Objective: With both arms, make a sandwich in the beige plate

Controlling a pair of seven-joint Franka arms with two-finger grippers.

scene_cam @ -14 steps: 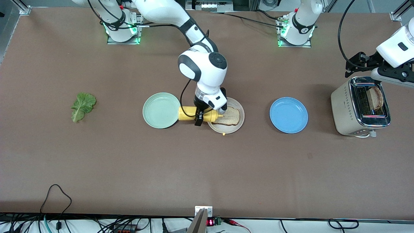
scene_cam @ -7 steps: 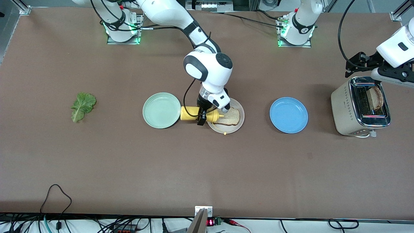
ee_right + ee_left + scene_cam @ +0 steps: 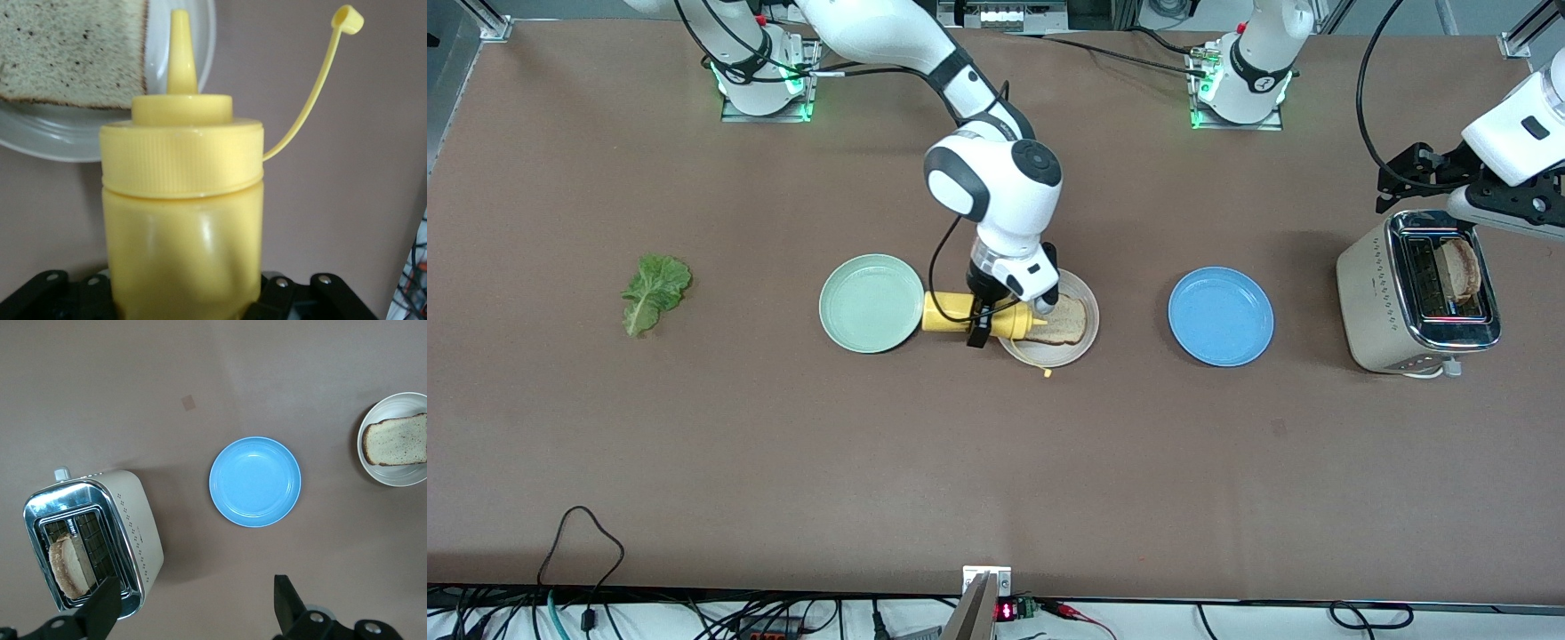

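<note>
Over the edge of the beige plate [image 3: 1049, 354], the right gripper [image 3: 980, 322] has its fingers closed part-way around the body of a yellow squeeze bottle [image 3: 951, 313], gripping it about the middle. The bottle is tipped onto its side, its long axis running along the table from the right arm's end toward the left arm's end, and its nozzle [image 3: 180, 50] points at the slice of bread [image 3: 1063, 322] on the plate. The cap [image 3: 348, 19] is off and dangles on its strap to one side, which — I judge — is why the bottle is held this way: tilted low with the tip at the bread's edge, ready to squeeze sauce onto the slice. In the right wrist view the nozzle sits just over the plate's rim, beside the crust, not yet above the middle of the bread.

The slice lies flat in the beige plate, which sits between the pale green plate [image 3: 871, 302] and the blue plate [image 3: 1221, 316]. The bottle's base end reaches to the green plate's rim. The lettuce leaf [image 3: 655, 292] lies well apart, toward the right arm's end of the table, untouched.

The left gripper [image 3: 197, 607] waits with its fingers spread wide and empty, hanging above the toaster [image 3: 1418, 292] at the left arm's end — a second slice of toast [image 3: 1461, 268] stands upright in the slot, likely its next pick. So only the bottom layer of the sandwich is in place.
</note>
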